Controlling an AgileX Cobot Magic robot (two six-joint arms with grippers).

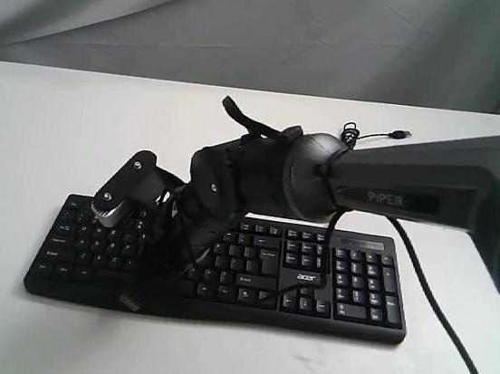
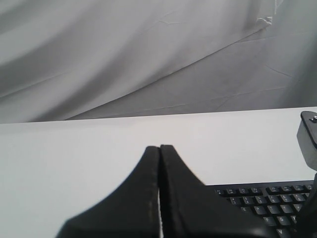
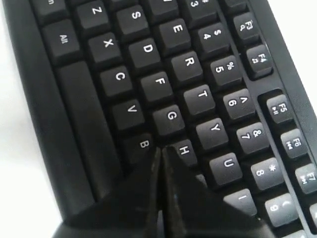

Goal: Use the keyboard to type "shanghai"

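A wide black plastic keyboard (image 1: 347, 290) with white legends and a number pad lies flat on the white table (image 1: 48, 126). In the exterior view it sits at about 6 o'clock of the tabletop, its long side running from 9 to 3 o'clock. A small "acer" logo (image 1: 309, 277) shows between the letter block and the number pad.

The dark grey right arm (image 1: 395, 197), marked "PiPER", comes in from 3 o'clock and reaches across the middle. Its wrist bends down over the letter half of the keyboard. The right gripper (image 3: 161, 148) has its two black fingers pressed flat together with nothing between them. The joined tip is down among the keys where the G key (image 3: 171, 116), the H key (image 3: 184, 149) and the B key (image 3: 143, 145) meet, nearest the H. Whether it presses a key or only touches it, I cannot tell.

The left gripper (image 2: 159, 148) is likewise pinched together and holds nothing. It hangs over bare table, with one end of the keyboard near it.

A thin black cable with a USB plug (image 1: 379, 135) lies loose on the table at about 1 o'clock of the keyboard. A thicker black cable (image 1: 458, 349) runs from under the arm toward 5 o'clock. A grey cloth backdrop (image 1: 252, 23) hangs behind the table at 12 o'clock
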